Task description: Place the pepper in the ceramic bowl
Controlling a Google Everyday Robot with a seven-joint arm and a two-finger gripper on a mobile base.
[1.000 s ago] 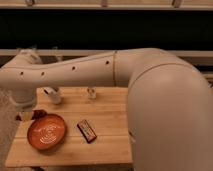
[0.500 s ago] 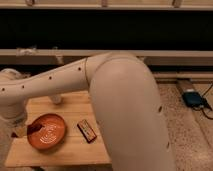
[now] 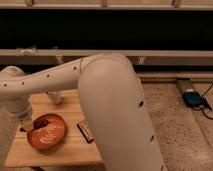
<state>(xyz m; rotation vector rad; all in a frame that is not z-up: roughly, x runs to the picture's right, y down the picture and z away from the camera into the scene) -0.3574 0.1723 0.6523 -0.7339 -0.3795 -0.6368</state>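
The ceramic bowl [image 3: 48,134], orange-brown with pale swirl marks, sits on the left part of the wooden table [image 3: 67,151]. My white arm sweeps across the view from the right and bends down at the far left. Its gripper [image 3: 25,125] hangs at the bowl's left rim, well above the table. The dark red pepper shows at the bowl's left rim, beside the gripper.
A dark flat packet [image 3: 86,131] lies just right of the bowl. A white mug [image 3: 55,96] stands at the table's back, partly behind my arm. A blue device with a cable [image 3: 193,98] lies on the speckled floor to the right. A dark wall runs behind.
My arm has swung further across the view and now covers the table's right side. The gripper end has come down at the bowl's left rim. The bowl and packet have not moved.
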